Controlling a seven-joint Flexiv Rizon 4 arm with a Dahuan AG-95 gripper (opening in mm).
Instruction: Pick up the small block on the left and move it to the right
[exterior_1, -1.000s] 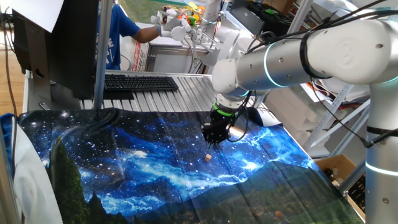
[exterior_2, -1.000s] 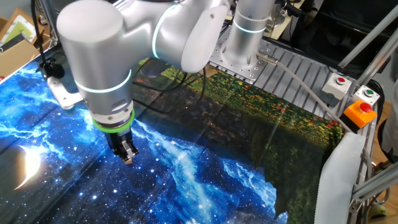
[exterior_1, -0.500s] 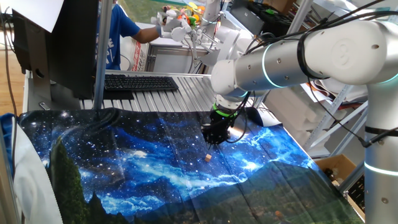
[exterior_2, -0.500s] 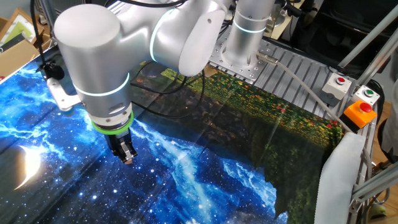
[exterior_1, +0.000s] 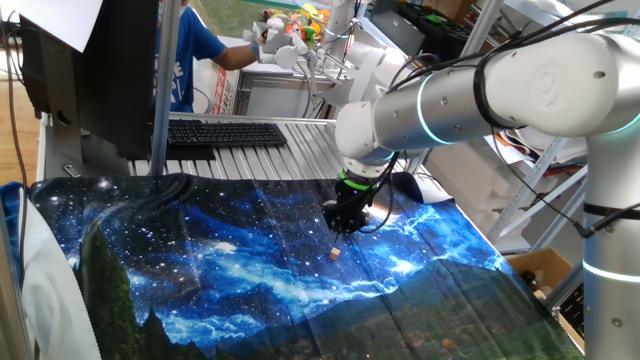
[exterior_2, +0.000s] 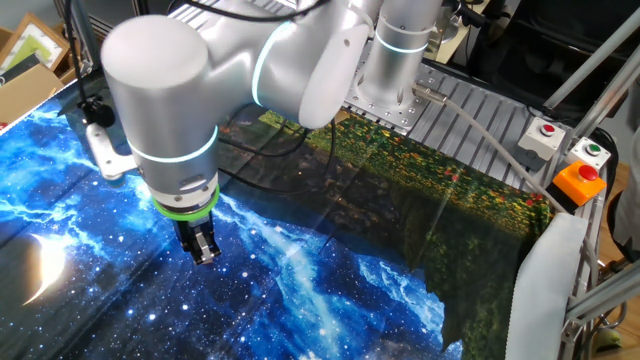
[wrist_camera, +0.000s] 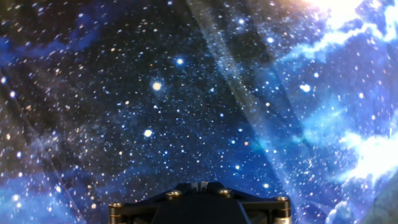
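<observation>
The small block (exterior_1: 334, 254) is a tiny tan cube lying on the blue galaxy-print cloth (exterior_1: 200, 270), just below and in front of my gripper (exterior_1: 338, 226). The gripper points down and hovers a little above the cloth, apart from the block. In the other fixed view the gripper (exterior_2: 205, 255) hangs low over the cloth (exterior_2: 300, 280), and I cannot make out the block there. In the hand view the fingertips (wrist_camera: 200, 185) sit pressed together with nothing between them, and only starry cloth (wrist_camera: 186, 93) shows; the block is out of that view.
A black keyboard (exterior_1: 225, 132) lies on the ribbed metal table behind the cloth. A person in a blue shirt (exterior_1: 195, 50) stands at the back. A red button (exterior_2: 545, 128), a green button (exterior_2: 594, 151) and an orange box (exterior_2: 580, 183) sit at the right edge.
The arm's upper links have shifted slightly. The gripper stays at nearly the same spot above the cloth, and the block has not moved.
</observation>
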